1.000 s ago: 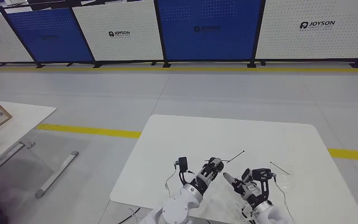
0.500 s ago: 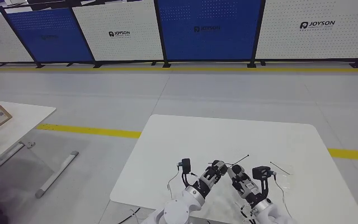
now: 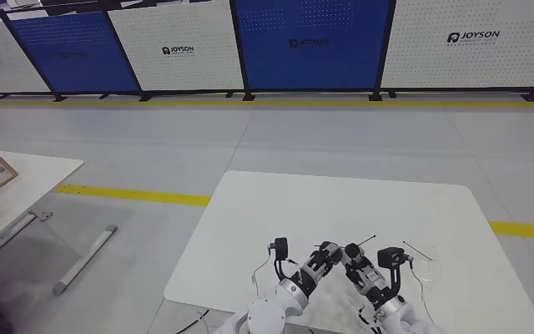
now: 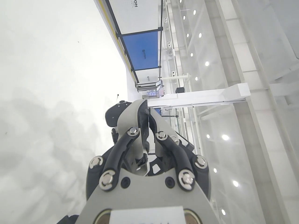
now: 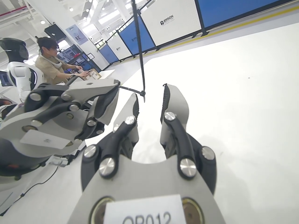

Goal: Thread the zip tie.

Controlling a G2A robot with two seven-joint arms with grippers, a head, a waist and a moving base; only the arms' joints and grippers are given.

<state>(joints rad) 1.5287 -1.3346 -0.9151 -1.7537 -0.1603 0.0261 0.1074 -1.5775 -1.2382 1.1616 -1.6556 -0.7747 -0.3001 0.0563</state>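
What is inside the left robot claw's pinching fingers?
The left gripper is shut on a thin black plastic zip tie. Its strap sticks out toward the open right gripper; the pinched end itself is hidden.

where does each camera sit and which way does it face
Top view: above the robot's arms, looking down and forward over the white table; both arms show at its near edge.
Left wrist view: on the left wrist, looking along the shut left gripper toward ceiling and wall panels.
Right wrist view: on the right wrist, looking along the open right gripper across the table; the left gripper beside it grips the thin black plastic zip tie.
Shared: top and right wrist views show the zip tie and both grippers.
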